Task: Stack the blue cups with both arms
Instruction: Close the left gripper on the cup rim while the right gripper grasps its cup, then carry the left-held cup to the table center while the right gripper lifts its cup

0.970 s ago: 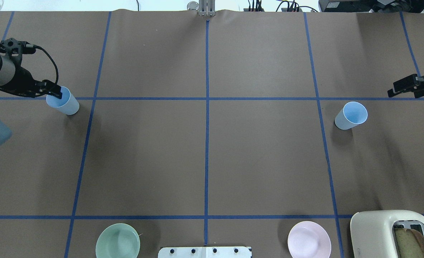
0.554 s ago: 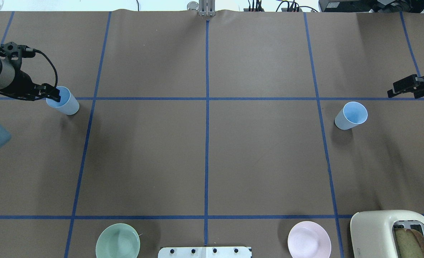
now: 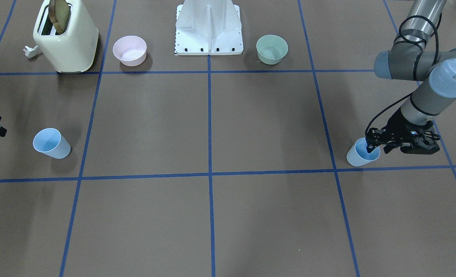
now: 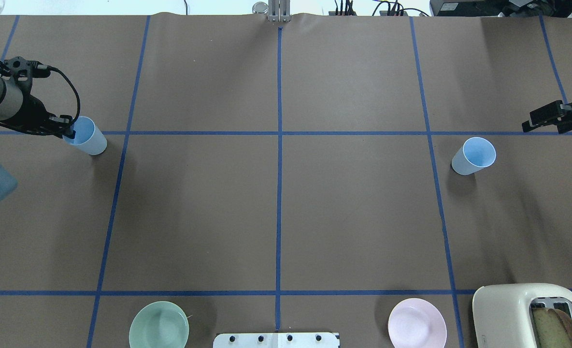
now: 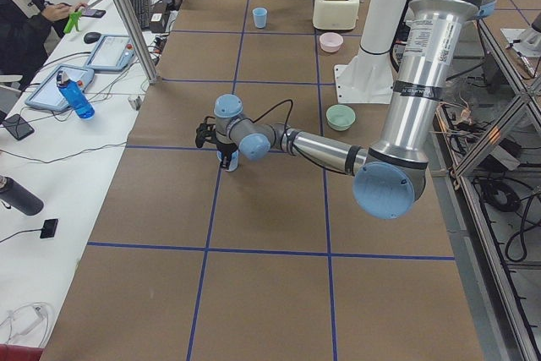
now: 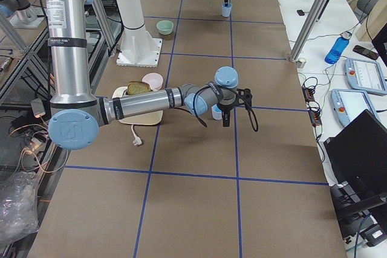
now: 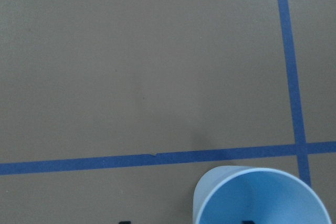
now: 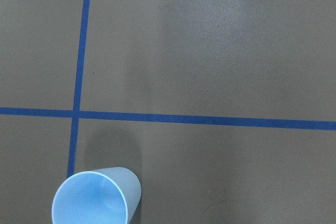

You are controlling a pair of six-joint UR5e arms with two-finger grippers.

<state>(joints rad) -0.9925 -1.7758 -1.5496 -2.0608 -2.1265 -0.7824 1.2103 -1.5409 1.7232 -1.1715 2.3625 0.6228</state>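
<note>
**At the table's left end, parted fingers straddle a cup's wall**

On the table's (image 4: 353, 208) far-left square in the overhead view, the left cup (image 4: 90, 140) stands upright, mouth up. It is just on the robot's side of a crosswise blue tape line (image 4: 194, 133). The left gripper (image 4: 68, 131) is lowered to the cup's rim on the side toward its own arm. Its jaws are parted. In the left wrist view, 1 dark fingertip shows inside the cup's mouth and the other outside the wall. Bare table lies between that outer tip and the cup, so the wall is not clamped. The front-facing view agrees, with 1 finger dipped into the bright blue interior.

The right cup (image 4: 474, 155) stands upright and free, well apart from the first, across the table's centre line. The right gripper (image 4: 532, 123) hangs apart from it, toward the table's right end. Its jaws are wide open. The right wrist view has this cup at its lower left.

Along the robot's edge sit a pale-green bowl (image 4: 159, 325), a pink bowl (image 4: 416, 323) and a cream toaster (image 4: 508, 309) with a slice of bread (image 4: 554, 328) in 1 slot. The bowls flank the white pedestal base (image 3: 208, 27). The 2 cups are not yet stacked.
</note>
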